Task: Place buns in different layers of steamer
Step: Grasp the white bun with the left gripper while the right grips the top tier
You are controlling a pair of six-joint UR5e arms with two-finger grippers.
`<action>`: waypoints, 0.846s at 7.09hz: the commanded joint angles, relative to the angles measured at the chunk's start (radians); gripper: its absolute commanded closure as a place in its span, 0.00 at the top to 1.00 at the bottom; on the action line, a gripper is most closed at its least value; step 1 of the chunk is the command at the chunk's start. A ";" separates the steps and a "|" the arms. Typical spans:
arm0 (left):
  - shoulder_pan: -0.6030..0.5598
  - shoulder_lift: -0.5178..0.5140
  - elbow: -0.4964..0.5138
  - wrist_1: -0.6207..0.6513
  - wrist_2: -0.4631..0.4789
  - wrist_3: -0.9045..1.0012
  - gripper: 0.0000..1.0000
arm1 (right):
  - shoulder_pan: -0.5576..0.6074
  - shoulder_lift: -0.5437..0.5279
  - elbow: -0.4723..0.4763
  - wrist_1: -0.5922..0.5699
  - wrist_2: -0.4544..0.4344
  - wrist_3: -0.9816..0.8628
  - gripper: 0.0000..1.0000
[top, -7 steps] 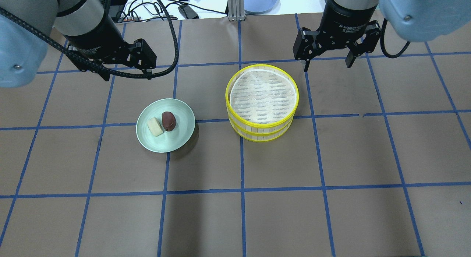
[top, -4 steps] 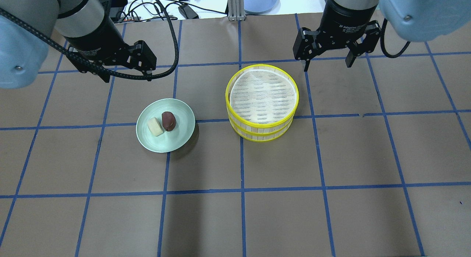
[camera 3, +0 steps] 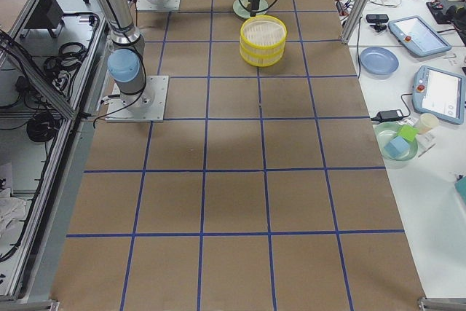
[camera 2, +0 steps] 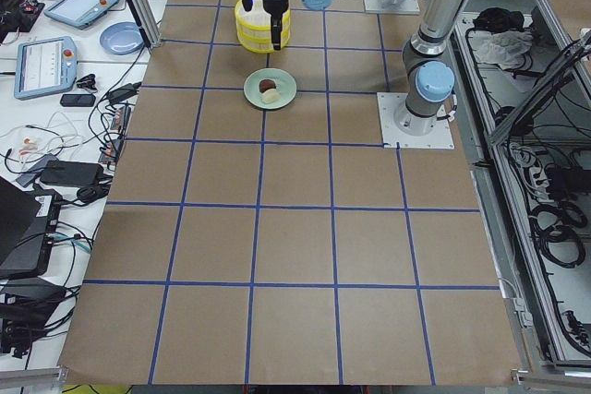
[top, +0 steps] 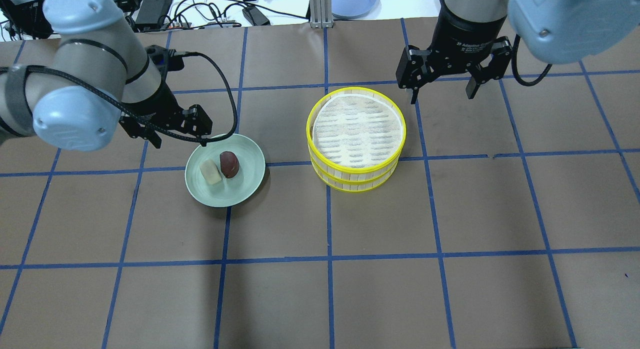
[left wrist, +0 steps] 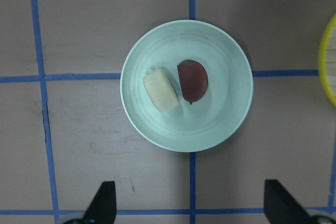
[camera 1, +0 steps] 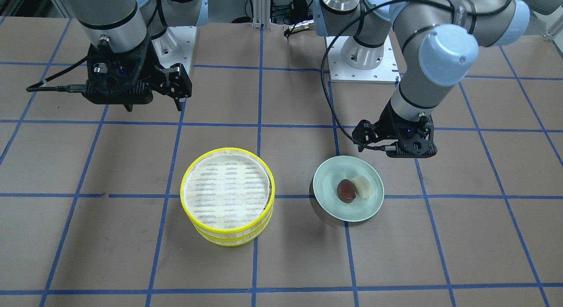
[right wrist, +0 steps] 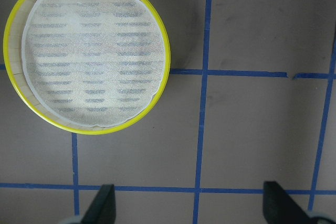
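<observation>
A dark reddish-brown bun (top: 229, 164) and a pale cream bun (top: 210, 171) lie side by side on a light green plate (top: 247, 181). They also show in the left wrist view, brown (left wrist: 192, 81) and cream (left wrist: 161, 91). The steamer (top: 357, 181), two stacked yellow-rimmed trays, stands to the plate's right with its top mesh floor bare. My left gripper (top: 180, 142) is open and empty, above the plate's far-left rim. My right gripper (top: 442, 96) is open and empty, above the table just beyond the steamer's far-right side.
A blue plate (top: 352, 1), cables (top: 215, 11) and a metal post (top: 316, 9) sit past the table's far edge. A bench with tablets (camera 3: 440, 92) and a bowl runs along the table's far edge. Brown paper with blue tape lines covers the table.
My left arm has swung nearer and lower, bringing its gripper from the far left to the plate's far rim. My right gripper shifted only slightly. Buns and steamer have not moved.
</observation>
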 commanded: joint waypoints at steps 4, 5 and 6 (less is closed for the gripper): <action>0.018 -0.232 -0.030 0.165 0.002 0.016 0.91 | 0.001 0.220 0.111 -0.316 0.009 0.019 1.00; 0.020 -0.247 -0.031 0.167 0.002 0.016 0.91 | 0.001 0.259 0.150 -0.370 0.006 0.017 1.00; 0.020 -0.251 -0.031 0.168 0.002 0.016 0.91 | 0.001 0.285 0.170 -0.410 0.000 0.019 1.00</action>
